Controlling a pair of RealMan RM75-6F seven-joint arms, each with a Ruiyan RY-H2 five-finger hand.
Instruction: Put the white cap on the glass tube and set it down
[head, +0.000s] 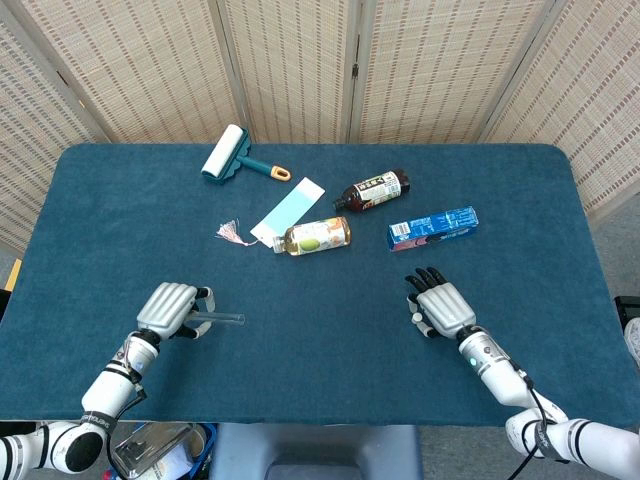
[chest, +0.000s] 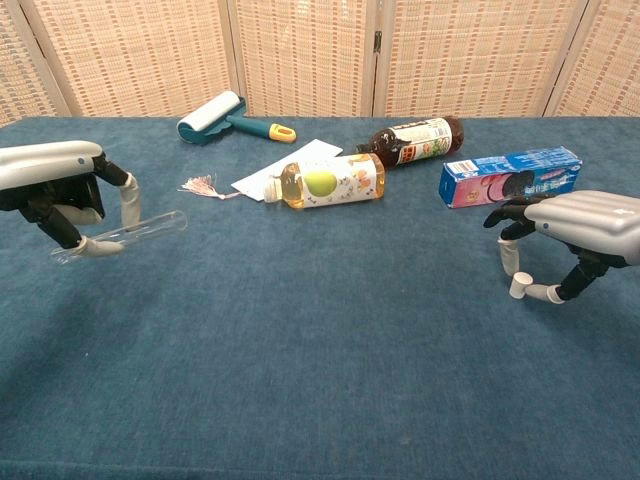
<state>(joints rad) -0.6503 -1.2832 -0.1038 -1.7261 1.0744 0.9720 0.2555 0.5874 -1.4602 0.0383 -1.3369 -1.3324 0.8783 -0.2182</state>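
My left hand (chest: 55, 190) hovers low at the near left and pinches the clear glass tube (chest: 122, 234), which lies nearly level with its open end pointing right. From above, the left hand (head: 170, 308) covers part of the tube (head: 224, 319). The small white cap (chest: 518, 286) stands on the cloth at the near right. My right hand (chest: 582, 224) arches over it with fingers spread. The thumb tip touches the cap's right side, and a finger hangs just above and behind it. In the head view the cap (head: 417, 318) peeks out at the left of the right hand (head: 446, 308).
Further back lie a yellow juice bottle (chest: 326, 182), a dark bottle (chest: 415, 139), a blue box (chest: 510, 175), a lint roller (chest: 215, 113), a paper bookmark (chest: 275, 168) with a pink tassel (chest: 203, 186). The blue table (chest: 320, 350) is bordered by woven screens.
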